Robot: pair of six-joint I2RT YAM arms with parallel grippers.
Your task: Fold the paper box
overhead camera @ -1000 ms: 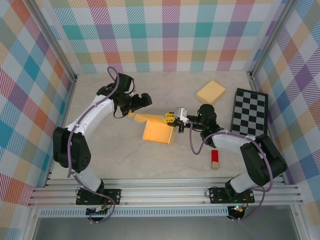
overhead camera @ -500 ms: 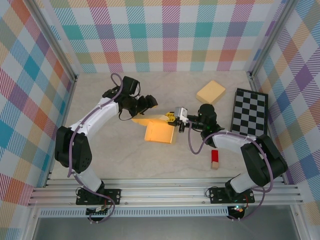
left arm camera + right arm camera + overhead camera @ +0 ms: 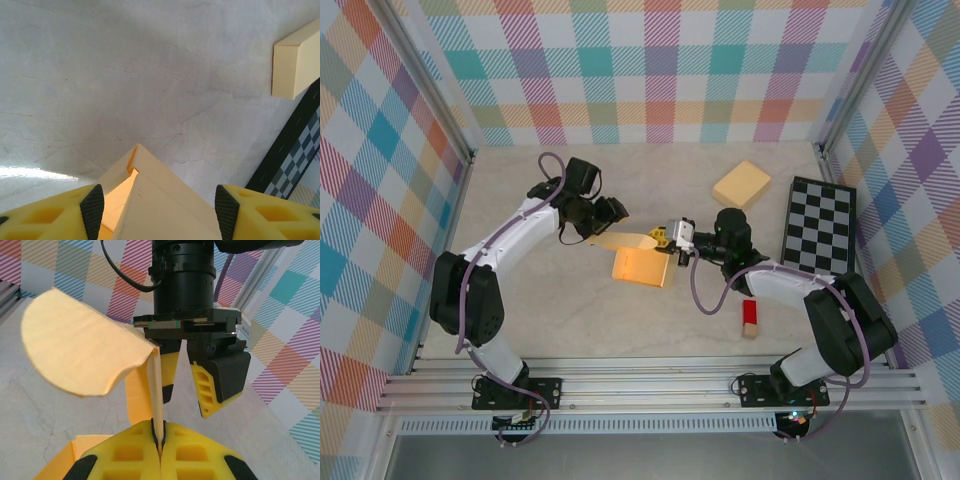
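Two hands meet over the middle of the desk [image 3: 550, 320], at the far edge of the paper box [image 3: 642, 268]. The box is orange and half-formed. Its flat base is held up off the desk between the two arms, with one panel raised along the far side.

Right hand [image 3: 157, 432]: clenched on the edge of that upright panel. The thin card edge runs straight up out of the pinch. A rounded flap curls off the panel's top, toward the left of the right wrist view.

Left hand [image 3: 158, 212]: released, fingers [image 3: 93, 210] apart and straddling a peaked corner of the box. There is a gap on each side of the peak, and the card touches neither pad as far as I can tell.

Open room: bare desk to the left and near side of the box, plus a wide strip behind it up to the plaid back wall [image 3: 660, 70].

The right side is tighter. A cream box [image 3: 741, 184] sits far right, just beside the checkerboard [image 3: 818, 224] that lies along the right wall. A red block [image 3: 750, 318] lies near the right arm, well apart from the paper box.
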